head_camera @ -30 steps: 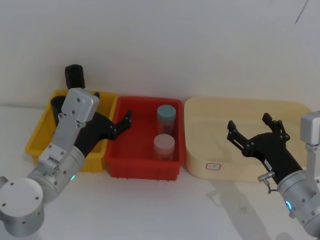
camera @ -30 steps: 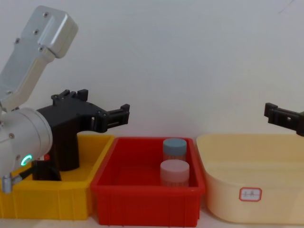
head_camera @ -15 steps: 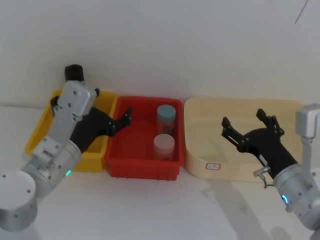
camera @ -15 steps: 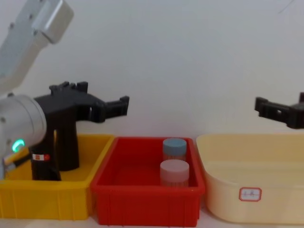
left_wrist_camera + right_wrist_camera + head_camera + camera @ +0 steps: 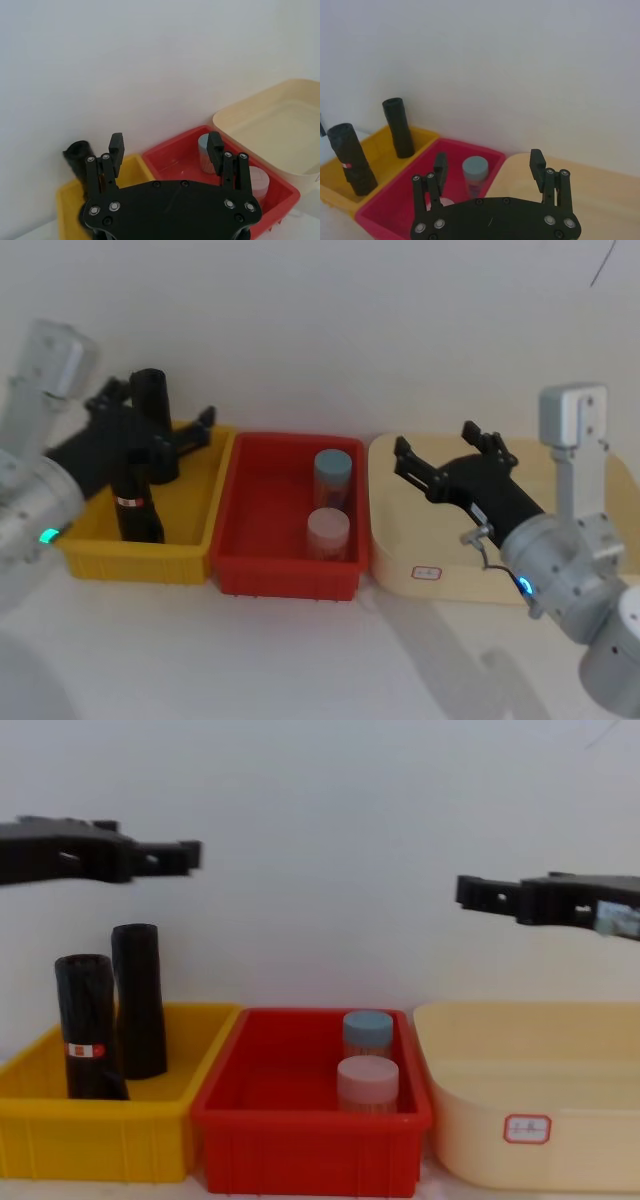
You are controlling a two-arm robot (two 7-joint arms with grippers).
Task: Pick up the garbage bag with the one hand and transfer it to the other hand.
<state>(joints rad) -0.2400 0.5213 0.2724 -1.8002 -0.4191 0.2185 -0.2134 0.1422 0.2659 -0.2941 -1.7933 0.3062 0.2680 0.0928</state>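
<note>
**Pickup Not Yet Begun**

Head view: the garbage bag [image 5: 137,518] is standing upright at the near side of the yellow bin [image 5: 130,562] on the left. The left gripper [image 5: 158,412] is hovering over that bin, fingers spread and empty. The right gripper [image 5: 436,440] is waiting, also spread, over the cream tub [image 5: 395,560].

Chest view: both grippers are hanging well above the bins, neither touching the bag.

By my judgement the grasp, lift and handover are all remaining.

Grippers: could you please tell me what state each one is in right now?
Left black two-finger gripper: open, holding nothing.
Right black two-finger gripper: open, holding nothing.
</note>
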